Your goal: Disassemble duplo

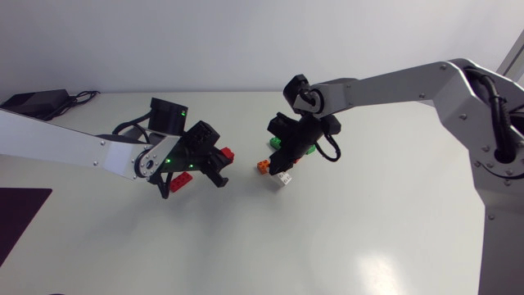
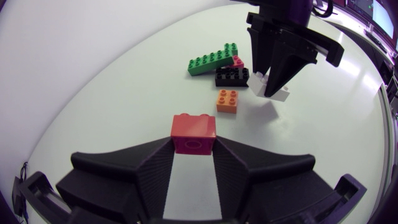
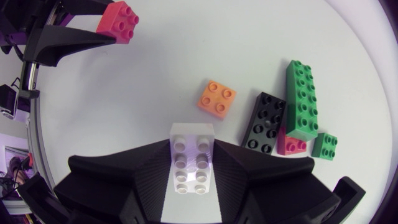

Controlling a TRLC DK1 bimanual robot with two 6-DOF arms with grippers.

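My left gripper is shut on a red brick, held off the table to the left of the pile; the head view shows the red brick at the tips of the left gripper. My right gripper is shut on a white brick, low over the table beside the pile. An orange square brick lies loose ahead of it. Further on lie a black brick, a long green brick, a small red brick and a small green brick, close together.
In the head view the right gripper hangs over the pile, hiding part of it; the orange brick sits between the two grippers. A black box with cables rests at the table's far left corner. A dark mat lies at the left edge.
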